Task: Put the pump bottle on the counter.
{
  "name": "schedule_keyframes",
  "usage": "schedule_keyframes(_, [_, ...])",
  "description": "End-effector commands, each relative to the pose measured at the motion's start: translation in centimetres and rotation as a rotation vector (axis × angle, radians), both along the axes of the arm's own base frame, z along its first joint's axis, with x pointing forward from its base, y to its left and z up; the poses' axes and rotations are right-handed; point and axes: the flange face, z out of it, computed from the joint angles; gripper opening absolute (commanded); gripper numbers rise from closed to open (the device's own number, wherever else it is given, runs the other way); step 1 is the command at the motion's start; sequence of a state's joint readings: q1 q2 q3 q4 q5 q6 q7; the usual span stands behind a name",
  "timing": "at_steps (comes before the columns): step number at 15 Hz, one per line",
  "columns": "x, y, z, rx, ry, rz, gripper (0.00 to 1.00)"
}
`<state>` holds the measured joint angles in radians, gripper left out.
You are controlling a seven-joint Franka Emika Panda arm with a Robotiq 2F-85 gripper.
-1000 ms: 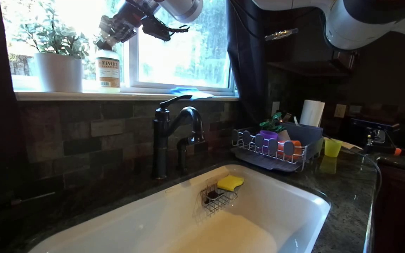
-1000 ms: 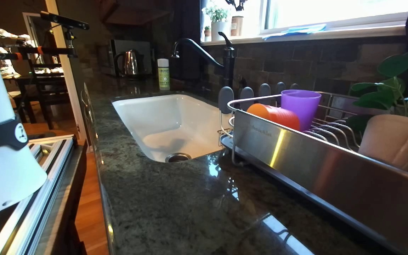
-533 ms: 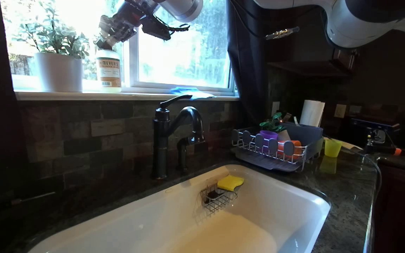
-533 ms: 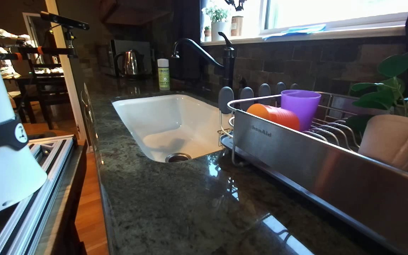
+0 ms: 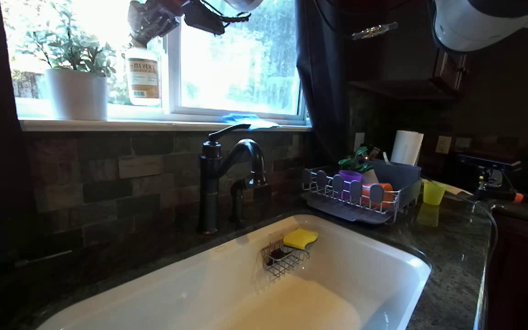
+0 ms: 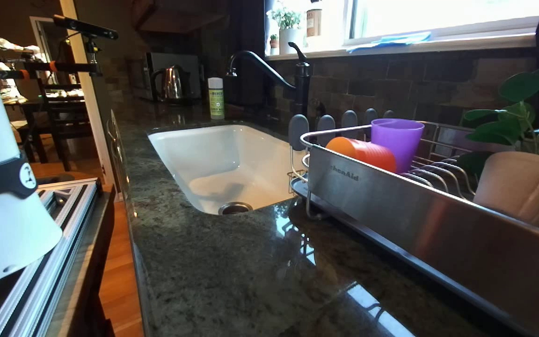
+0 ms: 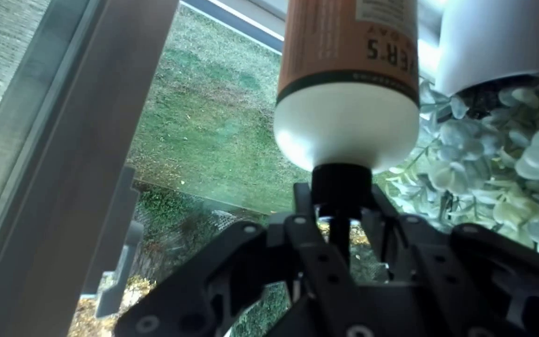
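Above the sill (image 5: 186, 125), just beside the white pot (image 5: 78, 94), the bottle (image 5: 145, 78) is held clear of any support, nearly upright with a slight lean. Its dark collar (image 7: 342, 180) is pinched in the gripper (image 7: 343, 199), with 1 finger on each side, as is shown in the wrist view. The step in hand is judged to be the lift off the sill, with the carry to the counter (image 6: 213, 262) and the placing left to do. Since the hold is high and narrow, the body below may swing or twist, so slow, even travel is advised. The pot should be drawn away from first, and the faucet (image 5: 209, 188), with its lever (image 5: 229, 132), passed with room to spare. Over the counter, the base should be levelled and lowered until its weight is borne; only then should the grip be eased, so that nothing is dragged. The stone is dark, speckled and glossy, and a smooth base might slide on it. A sink (image 5: 369, 245) is set into it, and beside this a rack (image 6: 391, 206) is loaded with a purple cup (image 6: 396, 142) and an orange cup (image 6: 363, 154). Farther back, a kettle (image 6: 172, 84) and a can (image 6: 216, 100) are seen in an exterior view. The room is lit mostly from the window (image 5: 241, 64), and the wall tiles (image 5: 122, 183) are left in shadow.
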<state>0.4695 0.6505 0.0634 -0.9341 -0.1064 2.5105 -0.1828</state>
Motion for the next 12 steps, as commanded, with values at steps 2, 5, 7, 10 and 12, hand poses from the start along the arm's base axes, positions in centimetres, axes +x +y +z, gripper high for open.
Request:
schedule_keyframes(2, [-3.8, 0.8, 3.0, 0.023, -0.052, -0.037, 0.08])
schedule_keyframes(5, [-7.0, 1.1, 4.3, 0.046, -0.065, -0.055, 0.08])
schedule_keyframes(7, [-9.3, 1.0, 5.6, 0.061, -0.071, -0.081, 0.08])
schedule_keyframes(10, [-12.5, -0.7, 7.1, 0.064, -0.071, -0.180, 0.08])
schedule_keyframes(12, [-14.7, -2.2, 7.7, 0.069, -0.078, -0.253, 0.08])
